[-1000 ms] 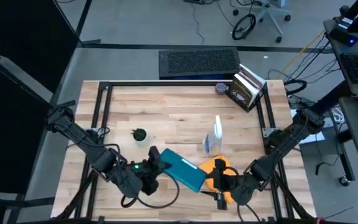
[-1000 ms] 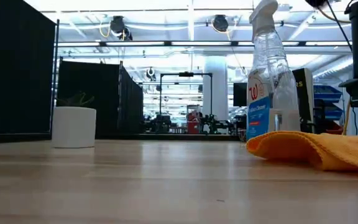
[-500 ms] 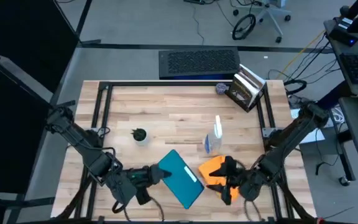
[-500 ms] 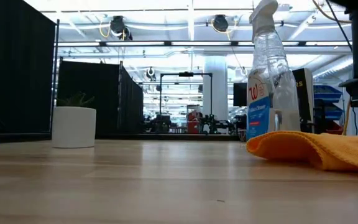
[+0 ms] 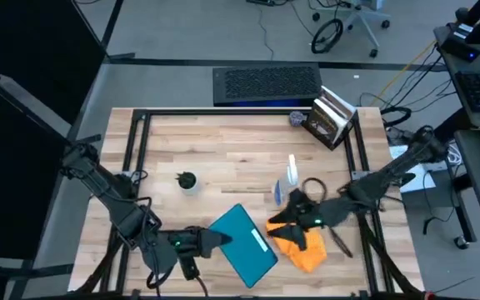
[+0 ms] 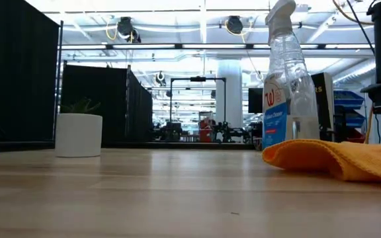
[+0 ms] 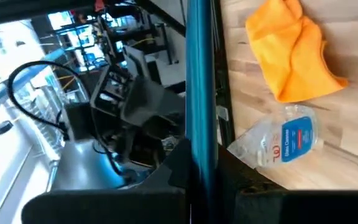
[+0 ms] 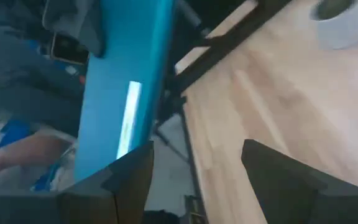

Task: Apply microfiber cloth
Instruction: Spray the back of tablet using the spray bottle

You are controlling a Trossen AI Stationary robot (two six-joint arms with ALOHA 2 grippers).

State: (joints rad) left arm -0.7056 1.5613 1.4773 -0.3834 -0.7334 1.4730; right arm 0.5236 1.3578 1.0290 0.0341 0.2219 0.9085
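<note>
The orange microfiber cloth [image 5: 300, 247] lies crumpled on the wooden table near its front edge, also in the low view [image 6: 339, 158] and the left wrist view [image 7: 294, 50]. My right gripper [image 5: 285, 218] hovers over the cloth's far left part, pointing toward the table's left. It is open [image 8: 194, 158] with nothing between its fingers. My left gripper [image 5: 217, 239] is shut on a teal tablet [image 5: 246, 244] left of the cloth. The left wrist view shows the tablet edge-on [image 7: 199, 93]. My left gripper pinches the tablet between its two fingers at the tablet's left edge [image 7: 197, 163], coming level from the table's left. The tablet stretches away from the fingers toward the cloth, its teal back turned up in the high view. Whether any part of it rests on the table is not visible.
A clear spray bottle [image 5: 288, 187] stands just behind the cloth. A small potted plant [image 5: 187, 180] stands at centre left. A box [image 5: 330, 119] and a purple object [image 5: 297, 118] sit at the far right. Black frame rails [image 5: 140, 142] border the table.
My right gripper has moved from the cloth's near side toward the far edge and left, turning to point toward the table's left. The cloth stays lying on the table. My left gripper has moved toward the near edge, swinging the tablet round with it.
</note>
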